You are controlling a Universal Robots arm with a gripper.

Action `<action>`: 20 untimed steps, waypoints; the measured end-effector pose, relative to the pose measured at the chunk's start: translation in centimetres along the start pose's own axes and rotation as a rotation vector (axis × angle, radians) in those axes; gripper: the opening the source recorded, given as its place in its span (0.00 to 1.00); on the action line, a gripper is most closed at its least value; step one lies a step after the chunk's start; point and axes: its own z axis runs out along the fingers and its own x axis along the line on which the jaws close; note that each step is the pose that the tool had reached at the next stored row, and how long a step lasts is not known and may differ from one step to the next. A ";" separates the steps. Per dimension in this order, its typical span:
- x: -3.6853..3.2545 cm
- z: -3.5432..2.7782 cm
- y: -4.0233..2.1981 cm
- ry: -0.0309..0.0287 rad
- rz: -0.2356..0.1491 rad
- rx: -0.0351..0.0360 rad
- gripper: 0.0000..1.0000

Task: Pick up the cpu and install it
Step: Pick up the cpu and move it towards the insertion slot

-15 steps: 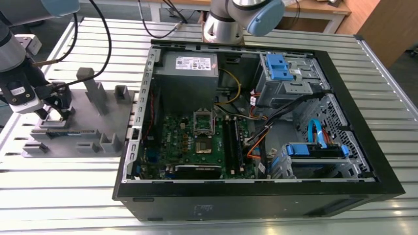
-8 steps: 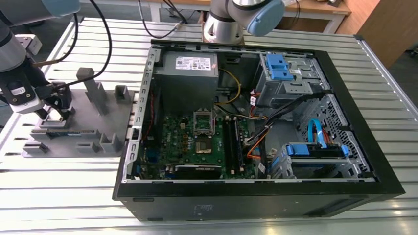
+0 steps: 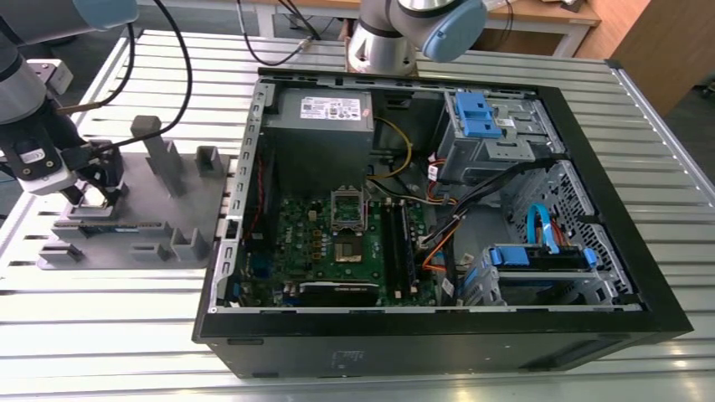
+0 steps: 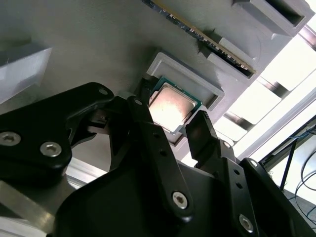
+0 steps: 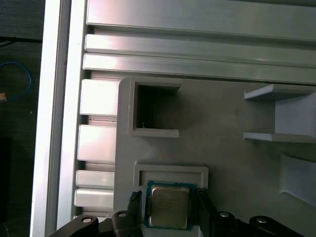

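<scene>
gripper (image 3: 95, 199) low over the grey fixture tray (image 3: 156, 213) at the exterior view's left, pincer spread, one finger each side of the cpu (image 5: 168, 206) with a sliver of gap showing in the first wrist view. cpu lies flat, metal top up, in its shallow pocket (image 5: 170, 170), not lifted. risks, as i judge them: the chip edge is thin, so fingers riding too high could slide off it. closing off-centre could cock it against the pocket wall and jam or flick it out. pressing too low could scrape the underside. just beyond, the memory stick (image 4: 207, 40) stands in its slot, near enough to be nudged. well apart to the right, the socket (image 3: 348, 209) sits inside the computer case (image 3: 424, 335); a tilted grip here would likely carry over to seating.
</scene>
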 end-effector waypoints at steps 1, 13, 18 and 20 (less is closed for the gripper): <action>0.00 0.04 0.00 -0.0001 0.000 0.0000 0.56; 0.03 -0.06 0.00 -0.0006 0.000 -0.0004 0.56; 0.03 -0.08 0.00 -0.0006 0.000 -0.0004 0.55; 0.03 -0.09 0.00 -0.0005 0.000 -0.0003 0.49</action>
